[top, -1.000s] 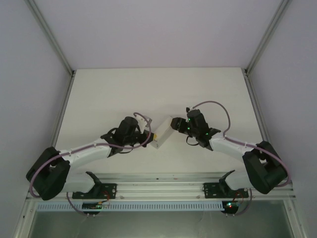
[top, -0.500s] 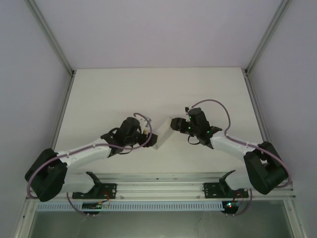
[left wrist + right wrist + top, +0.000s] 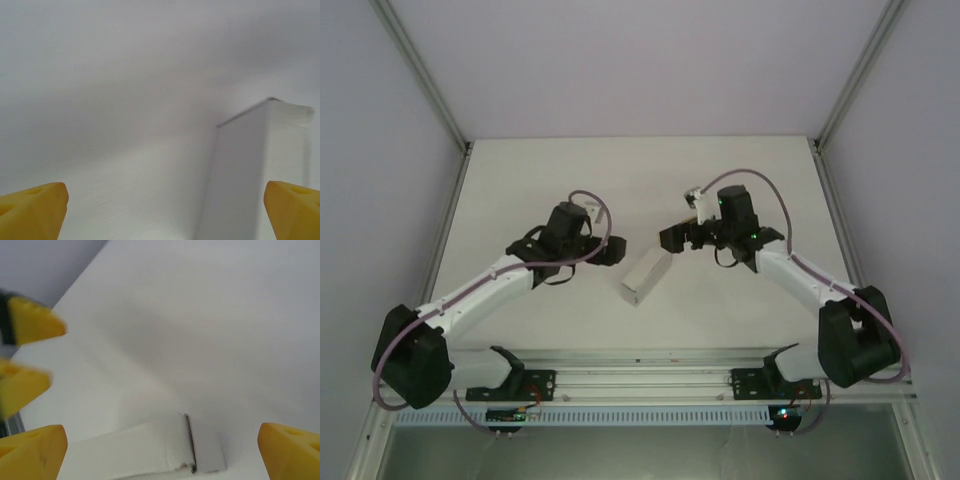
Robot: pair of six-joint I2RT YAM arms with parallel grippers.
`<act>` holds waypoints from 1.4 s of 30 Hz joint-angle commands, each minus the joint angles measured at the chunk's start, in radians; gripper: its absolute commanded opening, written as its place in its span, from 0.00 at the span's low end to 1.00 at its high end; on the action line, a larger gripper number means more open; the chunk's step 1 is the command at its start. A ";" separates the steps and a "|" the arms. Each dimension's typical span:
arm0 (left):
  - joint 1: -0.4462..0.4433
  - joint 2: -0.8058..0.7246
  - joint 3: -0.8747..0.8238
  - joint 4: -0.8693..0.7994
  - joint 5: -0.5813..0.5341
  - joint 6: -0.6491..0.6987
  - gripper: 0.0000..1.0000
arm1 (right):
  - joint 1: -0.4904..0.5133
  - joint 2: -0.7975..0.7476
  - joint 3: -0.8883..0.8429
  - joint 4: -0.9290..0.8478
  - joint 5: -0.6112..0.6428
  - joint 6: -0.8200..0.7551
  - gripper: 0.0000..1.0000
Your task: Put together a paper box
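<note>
The paper box (image 3: 646, 277) is a small white closed rectangular box lying free on the white table (image 3: 550, 180) between the two arms. My left gripper (image 3: 611, 251) hangs open just left of it, and my right gripper (image 3: 673, 238) hangs open just above its right end. Neither touches it. In the left wrist view the paper box (image 3: 260, 175) stands near the right yellow fingertip (image 3: 295, 210), with the left gripper (image 3: 162, 212) wide open. In the right wrist view the paper box (image 3: 140, 450) lies below the open right gripper (image 3: 162, 452), with a tucked end flap (image 3: 206, 452).
The left gripper's yellow fingers (image 3: 30, 322) show at the upper left of the right wrist view. Aluminium frame posts (image 3: 430, 90) flank the table, and a metal rail (image 3: 640, 375) runs along its near edge by the arm bases.
Both grippers have opened and let go of the box. Each arm has drawn back and away from it, and the box has settled on the table slightly lower in the view.
</note>
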 commanded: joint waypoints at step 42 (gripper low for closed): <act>0.191 -0.297 -0.108 -0.114 -0.125 -0.039 1.00 | 0.277 0.479 0.234 0.288 0.979 -1.066 0.35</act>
